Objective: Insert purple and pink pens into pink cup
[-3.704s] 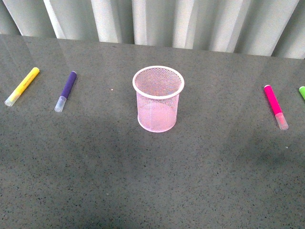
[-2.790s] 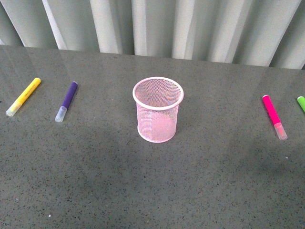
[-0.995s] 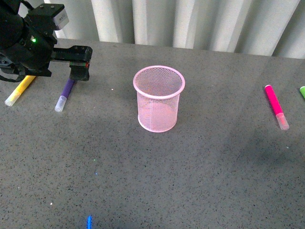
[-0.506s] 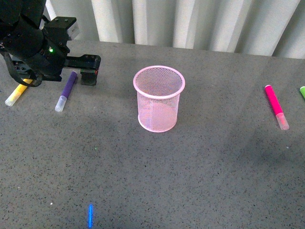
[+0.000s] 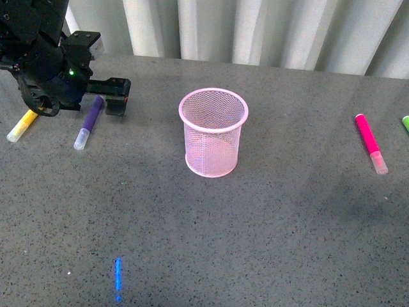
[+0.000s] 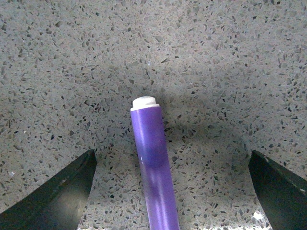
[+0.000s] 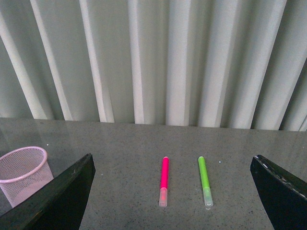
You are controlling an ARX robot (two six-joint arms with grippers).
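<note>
Hovering low near the table's [image 5: 268,243] far left corner in the front view, the left gripper [image 5: 97,102] hangs over the far end of the purple pen [image 5: 88,123]. The pen's long axis runs far to near, clear cap toward the near edge. The yellow marker [image 5: 20,125] lies just beyond it toward the left edge. The pink cup [image 5: 211,150] stands upright mid-table, and the pink pen [image 5: 368,141] lies by the right edge, beside the green marker [image 5: 405,123].

The left wrist view shows the jaws spread wide, one dark finger [image 6: 62,191] on each side of the purple pen [image 6: 154,177], neither touching it. Closing should pinch across its barrel.

The right wrist view shows the right gripper [image 7: 170,201] parted and empty, raised. It faces the pink pen [image 7: 164,179], which lies lengthwise ahead of it, so that arm is the nearer one for it.
</note>
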